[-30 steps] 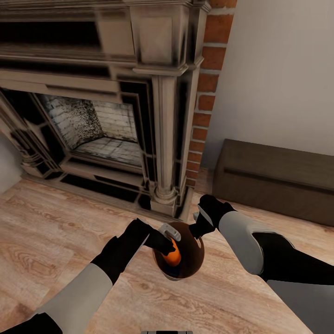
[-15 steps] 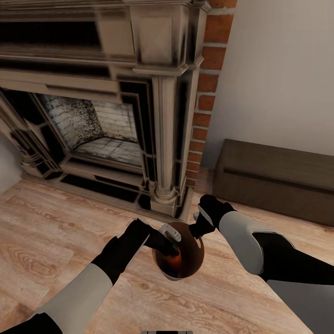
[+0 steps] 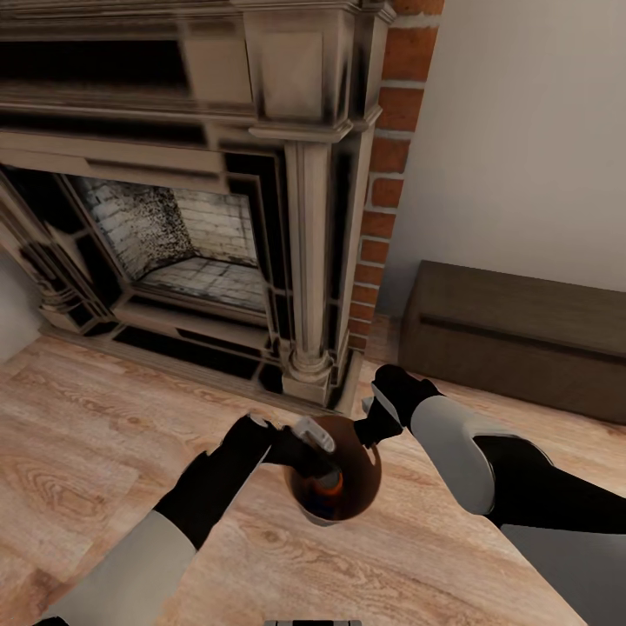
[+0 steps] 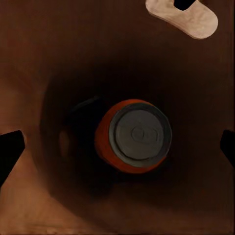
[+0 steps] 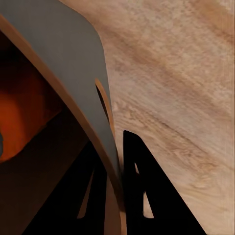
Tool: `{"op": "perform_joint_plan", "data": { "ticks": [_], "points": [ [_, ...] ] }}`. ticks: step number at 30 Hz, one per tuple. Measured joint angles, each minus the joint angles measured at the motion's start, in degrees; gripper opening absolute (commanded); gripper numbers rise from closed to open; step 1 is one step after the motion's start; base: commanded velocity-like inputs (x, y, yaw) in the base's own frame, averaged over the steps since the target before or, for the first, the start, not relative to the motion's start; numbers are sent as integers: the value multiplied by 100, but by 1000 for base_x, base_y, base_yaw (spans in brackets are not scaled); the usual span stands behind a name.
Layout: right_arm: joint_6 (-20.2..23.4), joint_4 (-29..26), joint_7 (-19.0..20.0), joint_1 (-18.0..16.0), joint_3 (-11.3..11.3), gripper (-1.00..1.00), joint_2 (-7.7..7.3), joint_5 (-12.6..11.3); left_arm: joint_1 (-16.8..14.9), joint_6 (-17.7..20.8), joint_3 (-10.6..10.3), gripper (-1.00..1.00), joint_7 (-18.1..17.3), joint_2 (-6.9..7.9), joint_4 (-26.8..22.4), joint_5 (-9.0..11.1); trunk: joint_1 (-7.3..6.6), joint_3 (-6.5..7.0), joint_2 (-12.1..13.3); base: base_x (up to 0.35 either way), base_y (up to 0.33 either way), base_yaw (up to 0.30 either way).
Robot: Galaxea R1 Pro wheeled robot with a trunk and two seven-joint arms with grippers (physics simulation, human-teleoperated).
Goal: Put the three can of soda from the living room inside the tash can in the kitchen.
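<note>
Soda: 1 orange cylindrical can [image 4: 134,135] and 1 dark blue one sit inside the grey, wood-lined bucket [image 3: 361,474], left gripper [image 3: 315,448] spread wide above it. Right gripper [image 5: 116,188] pinches the rim. Beyond, a brick fireplace [image 3: 209,226]. Next, I judge: withdraw, carry it kitchenward.

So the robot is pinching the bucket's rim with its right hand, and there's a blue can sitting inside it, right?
Yes. Inside the bucket are a dark blue can and an orange one, as the left wrist view shows, looking straight down on its grey top. The right end effector does pinch the bucket's rim, one finger on each side of the wall.
</note>
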Motion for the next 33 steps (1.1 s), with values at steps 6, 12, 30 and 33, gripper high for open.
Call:
{"op": "perform_joint_plan", "data": {
  "ticks": [6,12,30,33],
  "points": [
    [-13,-1,-7,2,100,-100,-3,161,168,22,10,100,-4,512,-698,-6,0,0,0,0,0,0],
    [-4,-1,-7,2,25,-100,-10,54,249,-24,241,100,-161,1206,-1245,24,0,0,0,0,0,0],
    [-3,-11,46,8,-54,-100,-268,0,917,-3156,2797,100,1468,1361,1024,-5,0,0,0,0,0,0],
    [-7,-13,48,8,-53,-100,-480,19,920,-4132,3250,100,1994,1358,2129,4,1,-1,0,0,0,0]
  ]
}}
